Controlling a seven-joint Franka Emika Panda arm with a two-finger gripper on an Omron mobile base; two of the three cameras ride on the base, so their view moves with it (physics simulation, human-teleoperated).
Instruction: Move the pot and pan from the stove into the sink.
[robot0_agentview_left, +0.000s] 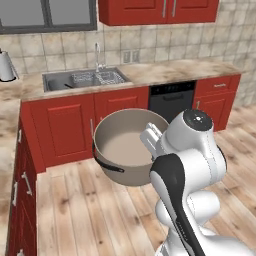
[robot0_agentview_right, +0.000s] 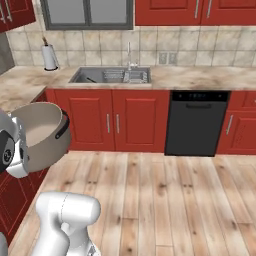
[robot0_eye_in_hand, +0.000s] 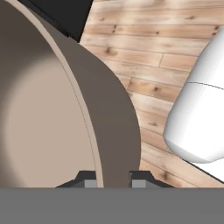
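The pot (robot0_agentview_left: 122, 145) is a deep beige pot with a dark side handle. It hangs tilted in the air over the wooden floor, in front of the red cabinets. My gripper (robot0_eye_in_hand: 113, 181) is shut on the pot's rim wall (robot0_eye_in_hand: 100, 131), one finger inside and one outside. The right base view shows the pot (robot0_agentview_right: 42, 135) at the far left, beside my hand. The sink (robot0_agentview_left: 82, 80) is a steel basin with a chrome faucet (robot0_agentview_left: 97, 55), set in the beige counter beyond the pot. A thin dark stick shape (robot0_agentview_left: 67, 86) lies in the sink (robot0_agentview_right: 110, 76); I cannot tell if it is the pan. The stove is out of view.
A wire rack (robot0_agentview_left: 100, 77) sits in the basin's right part. A black dishwasher (robot0_agentview_right: 197, 122) stands right of the sink cabinets. A paper towel roll (robot0_agentview_right: 49, 57) stands on the corner counter. Red cabinets (robot0_agentview_left: 22, 190) line the left side. Open wooden floor (robot0_agentview_right: 165, 200) lies ahead.
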